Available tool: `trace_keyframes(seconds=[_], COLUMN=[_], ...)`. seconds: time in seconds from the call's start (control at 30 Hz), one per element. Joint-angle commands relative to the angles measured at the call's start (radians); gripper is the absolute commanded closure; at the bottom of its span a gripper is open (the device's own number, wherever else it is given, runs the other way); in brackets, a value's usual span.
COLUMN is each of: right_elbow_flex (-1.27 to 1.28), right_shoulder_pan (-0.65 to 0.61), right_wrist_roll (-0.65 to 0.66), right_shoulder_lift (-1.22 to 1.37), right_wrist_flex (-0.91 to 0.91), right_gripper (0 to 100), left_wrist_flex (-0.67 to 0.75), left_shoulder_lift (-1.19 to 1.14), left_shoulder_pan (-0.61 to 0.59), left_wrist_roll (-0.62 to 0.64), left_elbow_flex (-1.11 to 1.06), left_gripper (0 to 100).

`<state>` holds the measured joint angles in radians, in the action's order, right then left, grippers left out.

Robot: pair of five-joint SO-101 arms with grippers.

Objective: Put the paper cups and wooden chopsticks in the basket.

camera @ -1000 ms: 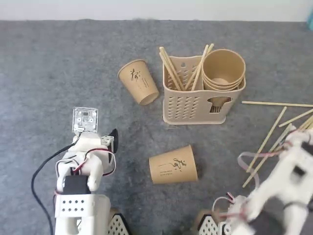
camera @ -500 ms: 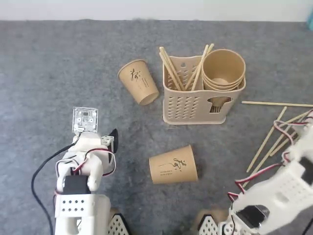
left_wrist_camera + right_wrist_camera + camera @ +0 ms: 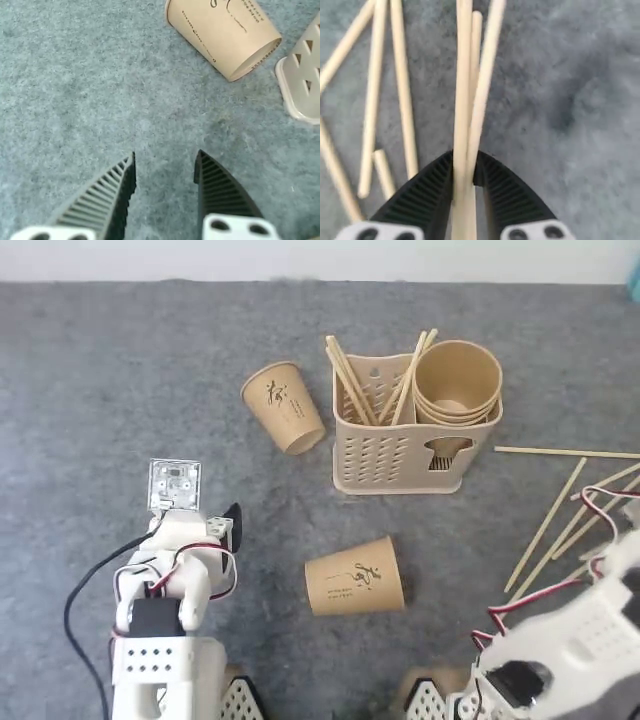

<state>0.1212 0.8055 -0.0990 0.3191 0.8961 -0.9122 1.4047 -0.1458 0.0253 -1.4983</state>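
Pinched few wooden chopsticks (image 3: pixel 462 75) in right gripper (image 3: pixel 465 157) at right edge of carpet (image 3: pixel 120 370). Held left gripper (image 3: pixel 165 170) spread, empty, above carpet near fallen paper cup (image 3: pixel 225 35). Found second fallen cup (image 3: pixel 355 577) before basket (image 3: pixel 400 465).

A basket (image 3: pixel 400 465) on the grey tabletop (image 3: pixel 120 360) holds stacked paper cups (image 3: pixel 457 380) and upright chopsticks (image 3: pixel 347 380). A tipped cup (image 3: pixel 284 406) lies just beside its left wall, and a second cup (image 3: pixel 355 577) lies on its side in front, apart. Loose chopsticks (image 3: pixel 545 525) lie scattered at the right.

Grey carpeted table (image 3: pixel 120 360), basket (image 3: pixel 400 455), two tipped paper cups (image 3: pixel 284 406), loose chopsticks (image 3: pixel 545 525)
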Motion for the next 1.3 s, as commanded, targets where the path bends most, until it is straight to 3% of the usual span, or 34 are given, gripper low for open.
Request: trace_keyframes(seconds=[0.0,0.3,0.57,0.8,1.27], right_elbow_flex=[-0.020,-0.018,-0.017,-0.018,-0.018], right_shoulder_pan=[0.013,0.008,-0.097,-0.292,-0.584], right_wrist_roll=[0.011,0.011,0.011,0.012,0.012], right_shoulder_lift=[-0.203,-0.565,-0.845,-0.966,-0.967], right_wrist_flex=[0.087,0.236,0.268,0.111,-0.171], right_gripper=[99.1,99.1,99.1,99.1,99.1], left_wrist_flex=[0.018,0.017,0.014,0.012,0.015], left_shoulder_lift=[0.008,0.008,0.008,0.008,0.009], left_shoulder_pan=[0.008,0.008,0.008,0.008,0.006], left_wrist_roll=[0.008,0.008,0.008,0.008,0.006], left_elbow_flex=[0.041,0.039,0.039,0.039,0.033], left_gripper=[81,81,81,81,81])
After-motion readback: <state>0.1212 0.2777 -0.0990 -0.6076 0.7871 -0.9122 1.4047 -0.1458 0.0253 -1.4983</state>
